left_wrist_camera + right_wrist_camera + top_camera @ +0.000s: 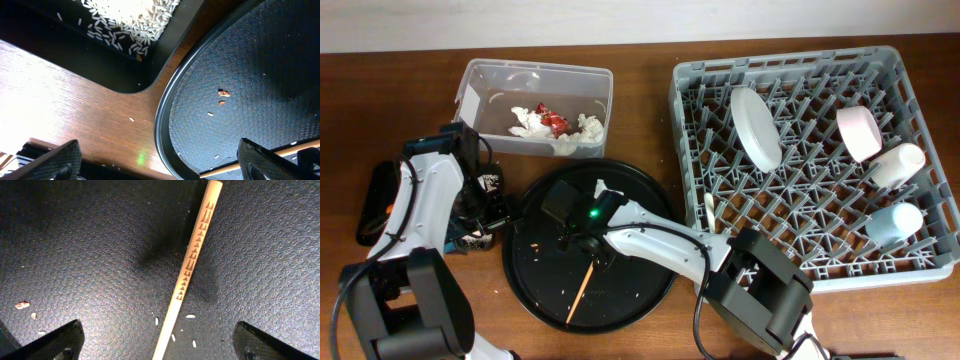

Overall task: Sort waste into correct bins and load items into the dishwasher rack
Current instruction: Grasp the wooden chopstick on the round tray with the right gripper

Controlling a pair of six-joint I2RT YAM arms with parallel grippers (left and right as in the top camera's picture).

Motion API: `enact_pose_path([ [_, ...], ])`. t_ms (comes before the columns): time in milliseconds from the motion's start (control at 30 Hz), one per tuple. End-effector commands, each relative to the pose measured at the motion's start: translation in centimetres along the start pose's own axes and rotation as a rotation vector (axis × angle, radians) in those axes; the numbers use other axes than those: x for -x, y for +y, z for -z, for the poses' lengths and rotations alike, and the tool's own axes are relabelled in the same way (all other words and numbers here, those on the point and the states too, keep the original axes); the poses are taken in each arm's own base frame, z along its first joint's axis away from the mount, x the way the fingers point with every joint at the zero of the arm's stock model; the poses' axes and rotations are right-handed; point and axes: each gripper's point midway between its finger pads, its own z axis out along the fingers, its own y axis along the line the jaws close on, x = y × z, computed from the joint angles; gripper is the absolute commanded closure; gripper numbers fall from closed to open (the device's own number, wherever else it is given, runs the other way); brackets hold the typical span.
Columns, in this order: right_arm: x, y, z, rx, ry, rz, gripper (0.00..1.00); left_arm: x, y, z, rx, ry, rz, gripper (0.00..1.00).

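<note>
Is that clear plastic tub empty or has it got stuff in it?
Not empty: the clear tub holds crumpled white tissues and a red wrapper.

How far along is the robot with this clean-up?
Done: plate, bowl, white cup and pale blue cup sit in the rack; tissues and red wrapper lie in the clear tub. In hand: the right gripper hangs open over a wooden stick on the round tray. Remaining: the stick, crumbs and black containers with leftover food.
</note>
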Motion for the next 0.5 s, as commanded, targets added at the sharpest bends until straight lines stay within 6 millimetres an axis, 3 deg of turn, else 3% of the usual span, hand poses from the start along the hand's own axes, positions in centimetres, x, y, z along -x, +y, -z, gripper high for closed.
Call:
enact_pose_path([
  [0, -1.1, 1.1, -0.4, 0.044, 0.052, -0.002, 0.02, 0.2, -0.1, 0.4, -0.012, -0.014, 0.015, 0.01],
  [100, -0.4, 0.4, -0.4, 0.011, 0.01, -0.077, 0.13, 0.2, -0.1, 0.4, -0.012, -0.013, 0.015, 0.01],
  [167, -0.4, -0.4, -0.4, -0.025, 0.006, -0.213, 0.13, 0.2, -0.1, 0.4, -0.012, -0.013, 0.015, 0.01],
  [300, 0.3, -0.7, -0.6, -0.038, -0.032, -0.216, 0.18, 0.2, -0.1, 0.4, -0.012, -0.013, 0.015, 0.01],
  [467, -0.8, -2.2, -3.5, -0.114, 0.023, -0.189, 0.23, 0.1, -0.1, 0.4, -0.012, -0.012, 0.015, 0.01],
])
